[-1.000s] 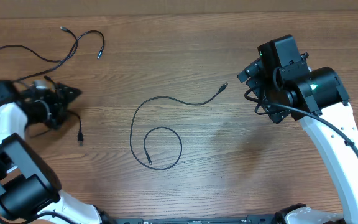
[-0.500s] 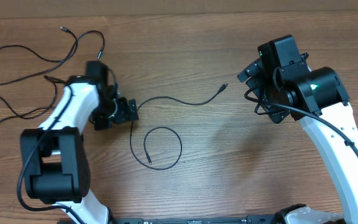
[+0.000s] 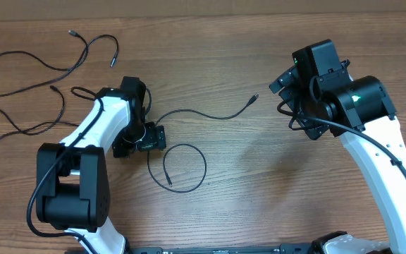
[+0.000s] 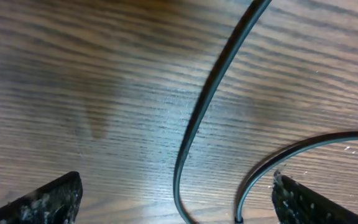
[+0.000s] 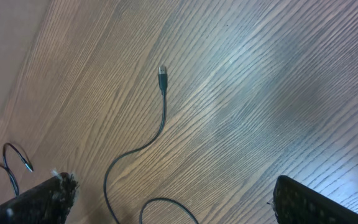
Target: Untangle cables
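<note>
One thin black cable [image 3: 189, 113] lies alone mid-table, running from a plug [image 3: 254, 99] leftward and curling into a loop [image 3: 186, 168]. My left gripper [image 3: 158, 135] hovers low over its left bend, jaws open. In the left wrist view that cable [image 4: 201, 118] passes between the two fingers [image 4: 50, 200], with the loop's arc [image 4: 303, 147] by the right one. Two more cables [image 3: 44, 67] sprawl at the far left. My right gripper [image 3: 283, 82] hangs open above the table right of the plug [image 5: 162, 71], holding nothing.
The wooden table's far edge [image 3: 203, 15] runs along the top of the overhead view. The left cables spread from the left edge to about [image 3: 113, 62]. The right arm's body [image 3: 372, 141] occupies the right side.
My left arm has swung from the far-left cables rightward to the middle cable and now sits over its left bend. The right arm and the cables have not moved.
</note>
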